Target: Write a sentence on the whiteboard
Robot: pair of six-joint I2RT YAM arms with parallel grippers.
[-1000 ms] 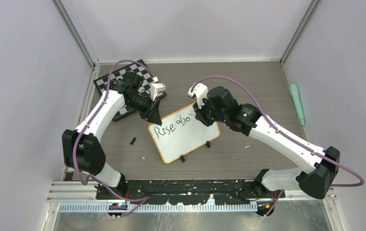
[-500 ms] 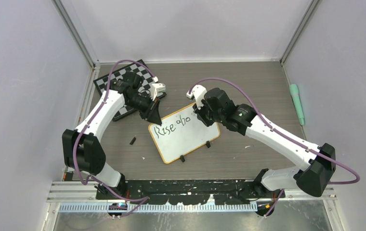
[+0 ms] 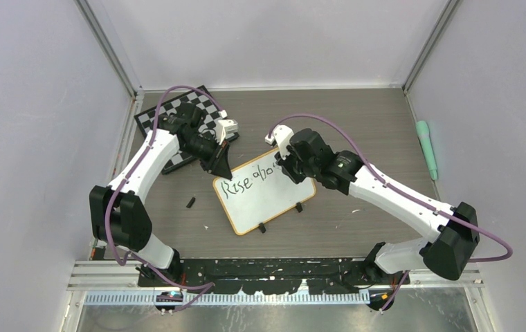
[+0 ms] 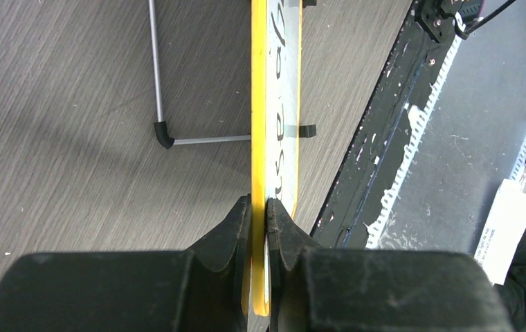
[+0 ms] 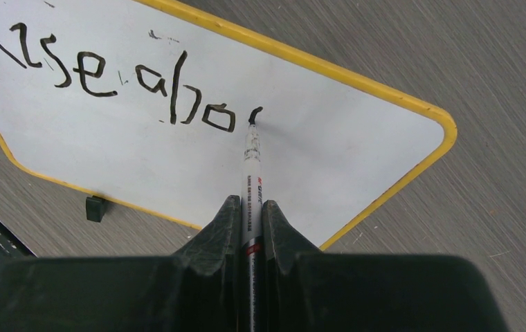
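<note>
Grey table (image 3: pixel 357 117) bears whiteboard (image 3: pixel 264 200), chessboard (image 3: pixel 167 114), black cap (image 3: pixel 190 203) — green pen (image 3: pixel 426 149).

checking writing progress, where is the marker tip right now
Right wrist view: the marker tip rests on the whiteboard, just right of the written "abo".

Top view: right end effector (image 3: pixel 286 164) covers the far right corner of the whiteboard (image 3: pixel 267 200) and the tail of the sentence (image 3: pixel 236 185); left end effector (image 3: pixel 220 169) hides the far edge beside the far left corner, left arm (image 3: pixel 151 155) overlaps part of the chessboard (image 3: pixel 163 111), and a black item (image 3: pixel 191 202) on the tabletop (image 3: pixel 357 117) is too small to identify. Left wrist: whiteboard seen edge-on, lettering foreshortened but partly readable, far end cut by the top edge. Right wrist: first letter clipped at the left edge, marker (image 5: pixel 251 173) rear buried between the fingers (image 5: pixel 219 232), its print too small to read.
</note>
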